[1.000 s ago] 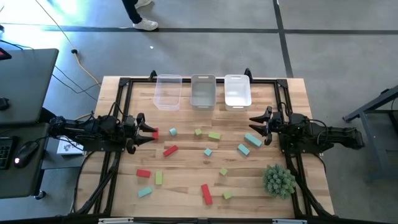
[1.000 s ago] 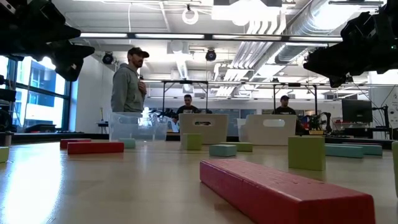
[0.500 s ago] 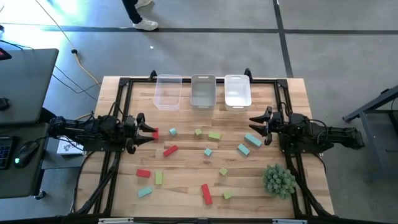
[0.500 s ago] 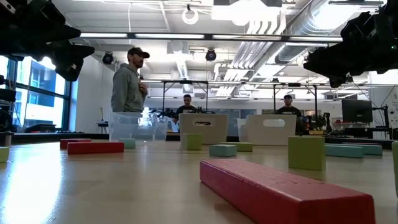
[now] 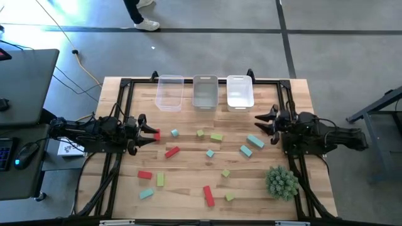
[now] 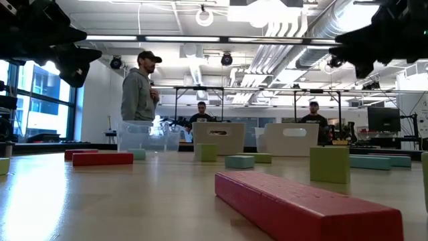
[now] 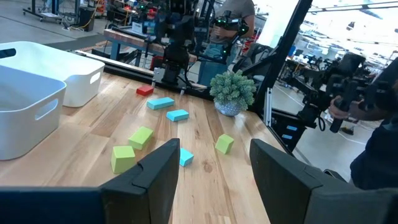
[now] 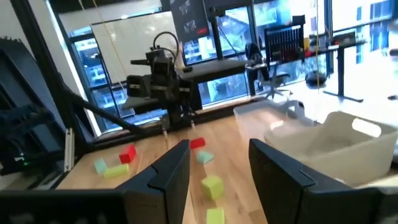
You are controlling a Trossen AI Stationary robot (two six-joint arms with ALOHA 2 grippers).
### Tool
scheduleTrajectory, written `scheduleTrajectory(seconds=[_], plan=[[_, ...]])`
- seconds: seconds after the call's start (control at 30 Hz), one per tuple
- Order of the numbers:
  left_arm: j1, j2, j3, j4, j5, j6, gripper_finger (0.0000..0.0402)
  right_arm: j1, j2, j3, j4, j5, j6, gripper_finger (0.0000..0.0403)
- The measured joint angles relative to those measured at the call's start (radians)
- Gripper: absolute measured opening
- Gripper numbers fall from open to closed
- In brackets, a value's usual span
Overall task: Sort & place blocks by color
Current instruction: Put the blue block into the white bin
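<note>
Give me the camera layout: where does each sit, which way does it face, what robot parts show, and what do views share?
High: overhead, slanting down; table, both arms, left pincer, right pincer.
Low: tabletop height, level across into the room; red bar in front, arms dark at the top corners.
Left wrist: looks across the table past its open fingers toward the right arm.
Right wrist: looks past its open fingers toward the left arm.
Shared: fake plant in high and left wrist; bins in all four.

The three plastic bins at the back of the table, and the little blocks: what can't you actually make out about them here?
- The insides of the three plastic bins in the low view: only their walls show, though from above they look empty.
- The long red bar in the low view: cut off by the bottom edge.
- The low red, teal and yellow-green blocks behind it: partly hidden.
</note>
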Motion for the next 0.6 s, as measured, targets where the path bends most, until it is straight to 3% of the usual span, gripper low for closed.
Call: scheduleTrajectory(seconds=[0.37, 0.6], plan=[[0.000, 0.000, 0.000, 0.000, 0.000, 0.000, 0.0186, 0.000, 0.021, 0.216, -0.221, 0.129, 0.022, 0.0154], [0.000, 0.000, 0.000, 0.000, 0.000, 0.000, 0.0186, 0.000, 0.159, 0.369, -0.298, 0.204, 0.023, 0.0175]])
